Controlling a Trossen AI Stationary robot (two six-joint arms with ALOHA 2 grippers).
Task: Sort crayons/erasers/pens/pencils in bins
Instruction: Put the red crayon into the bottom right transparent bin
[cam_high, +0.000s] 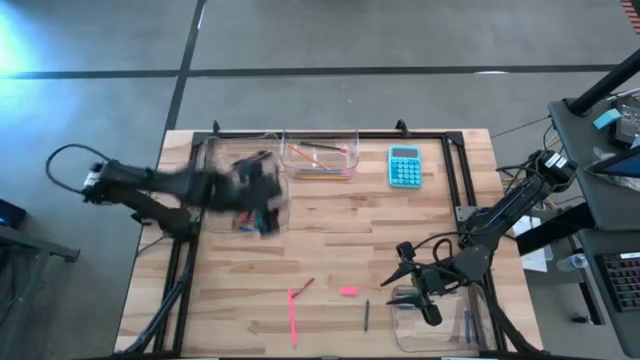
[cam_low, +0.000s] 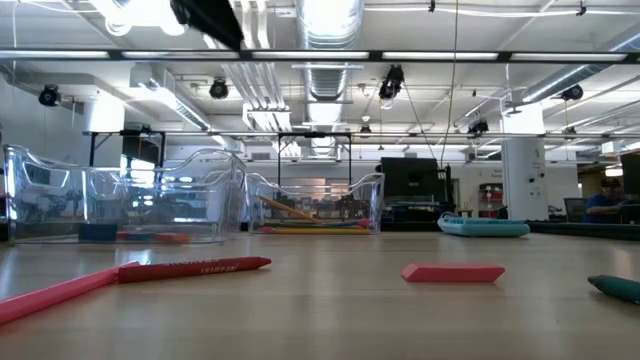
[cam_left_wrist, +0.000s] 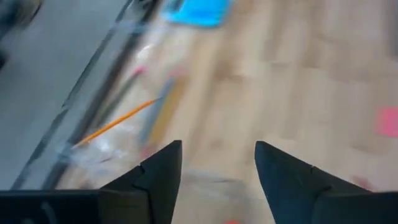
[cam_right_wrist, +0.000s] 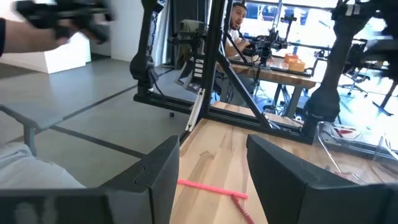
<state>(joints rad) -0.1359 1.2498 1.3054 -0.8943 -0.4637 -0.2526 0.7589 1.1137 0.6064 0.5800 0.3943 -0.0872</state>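
From above, the left gripper (cam_high: 262, 200) hangs blurred over the left bin (cam_high: 222, 160); the right gripper (cam_high: 418, 283) waits by the corner bin (cam_high: 478, 325). A pink eraser (cam_high: 348, 291) lies on the table (cam_high: 330, 235). At table level, that eraser (cam_low: 453, 273) lies near a crayon (cam_low: 195, 268). Both wrist views show fingers (cam_left_wrist: 158, 177) apart, holding nothing.

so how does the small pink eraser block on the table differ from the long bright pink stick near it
The small pink eraser block is short and stubby; the long bright pink stick is thin and far longer. The eraser block lies across the table's width, while the stick runs front to back. Both are pink and lie loose on the wooden tabletop, outside any bin.
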